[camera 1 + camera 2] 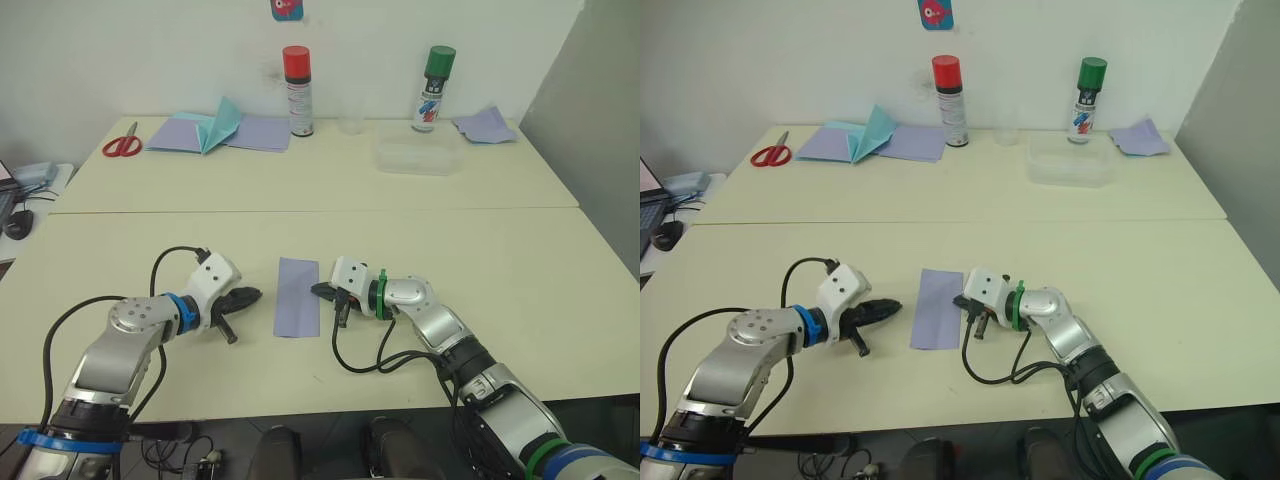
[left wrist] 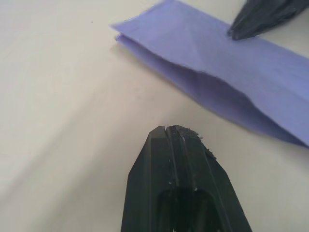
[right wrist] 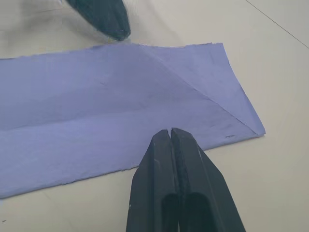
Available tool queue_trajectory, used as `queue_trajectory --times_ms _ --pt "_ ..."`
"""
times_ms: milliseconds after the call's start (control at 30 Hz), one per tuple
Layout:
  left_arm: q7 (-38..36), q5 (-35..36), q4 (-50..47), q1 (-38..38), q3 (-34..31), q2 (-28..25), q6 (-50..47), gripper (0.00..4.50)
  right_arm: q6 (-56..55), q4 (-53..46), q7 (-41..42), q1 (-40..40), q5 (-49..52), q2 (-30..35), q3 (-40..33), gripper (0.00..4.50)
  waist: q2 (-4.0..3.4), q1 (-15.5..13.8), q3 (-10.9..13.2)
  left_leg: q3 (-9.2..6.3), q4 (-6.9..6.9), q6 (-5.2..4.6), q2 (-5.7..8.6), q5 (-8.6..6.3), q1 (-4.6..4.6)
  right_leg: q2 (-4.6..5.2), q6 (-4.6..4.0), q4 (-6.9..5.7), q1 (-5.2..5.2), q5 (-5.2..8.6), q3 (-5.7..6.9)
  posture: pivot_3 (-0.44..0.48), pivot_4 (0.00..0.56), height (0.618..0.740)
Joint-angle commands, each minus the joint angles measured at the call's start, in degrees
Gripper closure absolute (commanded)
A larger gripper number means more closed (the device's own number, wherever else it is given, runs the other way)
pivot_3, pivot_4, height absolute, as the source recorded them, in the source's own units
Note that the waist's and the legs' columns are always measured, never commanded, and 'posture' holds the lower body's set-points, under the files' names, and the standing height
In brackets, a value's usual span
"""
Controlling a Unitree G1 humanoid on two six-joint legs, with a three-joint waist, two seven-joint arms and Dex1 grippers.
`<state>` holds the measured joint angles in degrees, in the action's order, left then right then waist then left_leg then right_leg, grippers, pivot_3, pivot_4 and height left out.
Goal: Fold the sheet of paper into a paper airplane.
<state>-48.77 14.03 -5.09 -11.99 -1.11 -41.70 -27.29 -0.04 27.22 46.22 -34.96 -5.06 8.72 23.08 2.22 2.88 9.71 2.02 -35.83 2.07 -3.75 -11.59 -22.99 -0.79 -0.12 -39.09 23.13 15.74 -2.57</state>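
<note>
**Folded sheet between two closed pincers**

On the near half of the cream tabletop (image 1: 480,250) lies the sheet of paper (image 1: 297,296), lavender and folded into a narrow strip that runs away from the robot. The right wrist view shows it flat, with a diagonal crease across one end; the left wrist view shows its long edge facing the left pincer slightly lifted, two layers gaping a little.

The left pincer (image 1: 247,296) sits just beside the sheet on its left, apart from it, fingers pressed together with nothing between them. The right pincer (image 1: 322,291) is at the sheet's right edge, its fingers also closed tight and empty, the tip over the paper's margin; whether it touches the sheet cannot be told.

Well beyond the sheet, along the wall, stand a red-capped spray can (image 1: 297,91), a green-capped spray can (image 1: 432,89), a clear plastic box (image 1: 417,156), red scissors (image 1: 122,144), and more lavender paper with a teal piece (image 1: 225,124).
</note>
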Motion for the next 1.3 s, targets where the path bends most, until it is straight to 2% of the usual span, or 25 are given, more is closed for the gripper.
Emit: queue_trajectory --times_ms 33,200,600,800,933,1300 --pt "0.4 4.2 -5.2 -2.7 -1.8 2.5 -1.2 4.50 0.4 2.1 0.0 0.0 -0.8 0.0 0.1 4.48 0.01 0.0 0.0 0.01 -0.01 0.00 0.01 0.00 -0.01 0.00 0.00 0.00 -0.01 0.00 0.00 0.000 0.150 0.740" --pt "0.5 5.5 -7.2 -2.6 -0.4 5.2 -1.2 4.50 0.5 2.1 -0.1 -0.3 -0.7 -0.1 -0.2 4.48 0.01 0.2 0.0 0.11 0.02 0.00 0.06 0.00 -0.02 -0.01 0.02 0.01 0.02 -0.01 -0.12 0.000 0.150 0.740" --pt "1.9 -0.1 -0.7 1.4 6.7 10.2 4.0 4.50 1.9 -0.4 1.0 0.8 0.0 0.4 -0.5 4.48 0.02 0.0 0.0 0.04 0.01 0.00 0.06 0.00 -0.03 -0.01 0.02 0.02 0.02 -0.01 -0.09 0.000 0.150 0.740" --pt "2.1 -4.2 2.9 1.4 10.6 9.3 4.1 4.50 3.5 -3.8 5.7 2.3 2.1 1.7 0.0 4.48 0.01 -0.2 0.0 0.06 0.03 0.00 0.09 0.00 -0.03 0.00 0.01 0.04 0.00 -0.01 -0.09 0.000 0.150 0.740" --pt "2.3 -4.0 3.5 0.6 11.0 10.1 4.2 4.50 6.2 -8.3 11.7 3.8 4.2 4.1 0.9 4.48 -0.01 -0.6 0.0 0.07 0.02 0.00 0.09 0.00 -0.01 0.07 0.02 0.04 -0.04 -0.01 -0.08 0.000 0.150 0.740" --pt "1.7 -3.8 2.8 1.6 10.7 9.4 4.2 4.50 14.2 -15.4 18.9 6.8 6.1 7.6 4.2 4.48 -0.07 -1.0 -0.1 0.06 0.02 0.00 0.10 0.00 0.01 0.06 0.00 0.05 -0.04 0.01 -0.04 0.000 0.150 0.740"
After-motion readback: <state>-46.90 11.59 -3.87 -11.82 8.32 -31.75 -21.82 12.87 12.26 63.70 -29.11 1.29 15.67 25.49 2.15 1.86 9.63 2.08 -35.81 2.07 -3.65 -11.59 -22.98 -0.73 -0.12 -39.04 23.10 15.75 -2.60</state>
